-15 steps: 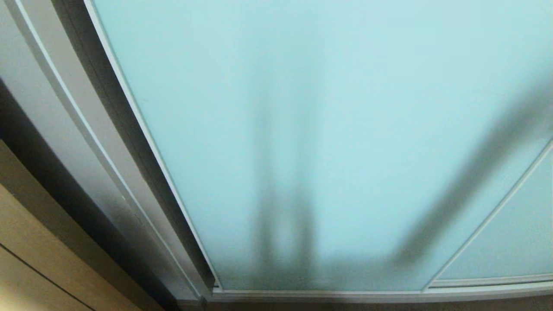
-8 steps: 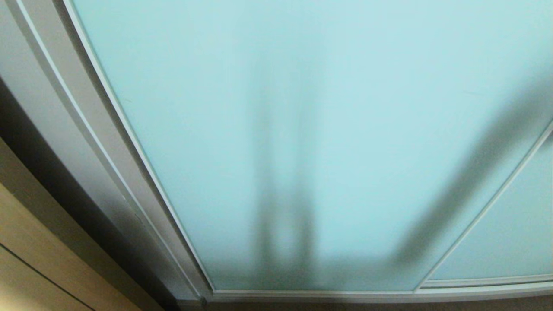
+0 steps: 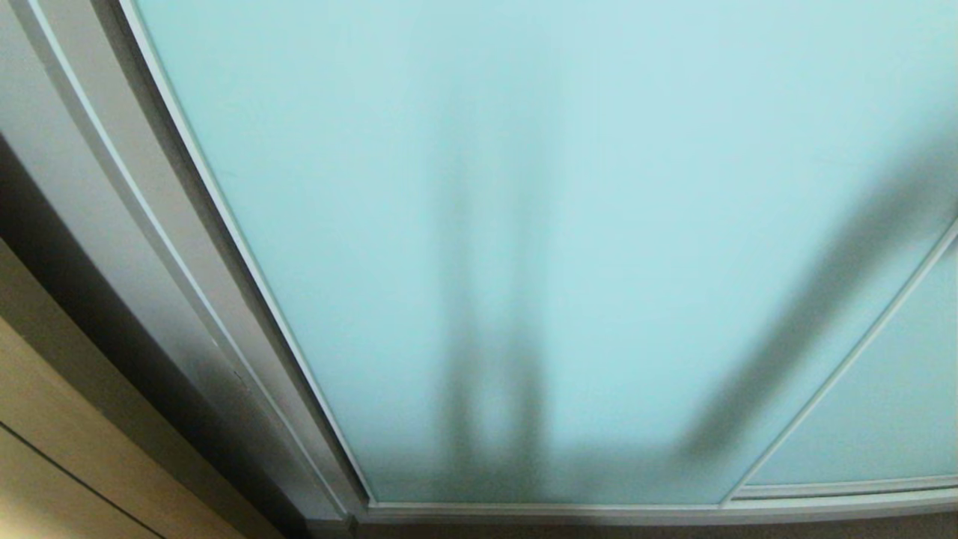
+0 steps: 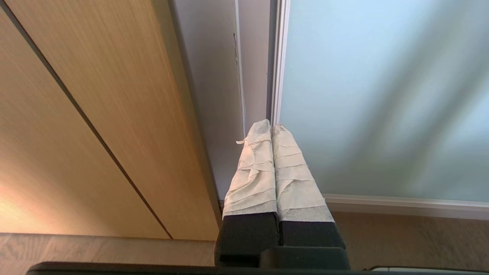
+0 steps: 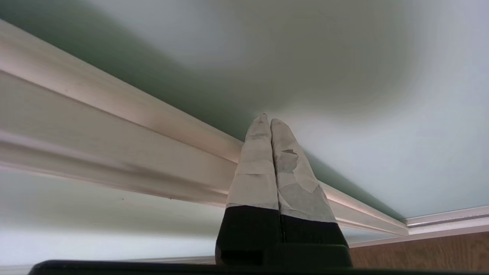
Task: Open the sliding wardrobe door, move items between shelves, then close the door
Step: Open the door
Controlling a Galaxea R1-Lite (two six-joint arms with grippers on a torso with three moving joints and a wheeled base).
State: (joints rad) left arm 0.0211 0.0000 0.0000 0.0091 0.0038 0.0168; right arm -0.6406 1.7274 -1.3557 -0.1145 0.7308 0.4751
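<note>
The sliding wardrobe door (image 3: 569, 224) has shifted slightly across the head view toward the left jamb (image 3: 150, 247) within the last second, apparently closing, pushed by the right gripper (image 5: 270, 121), fingers together at its frame rail (image 5: 114, 152); left gripper (image 4: 271, 125) idles pressed together.

From where I stand, nothing carries readable writing: no label, brand, number or sign shows on anything in sight.

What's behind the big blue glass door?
The sliding wardrobe door is frosted glass. Only blurry dark streaks show on it. Whatever is behind it is hidden, so I cannot tell.
</note>
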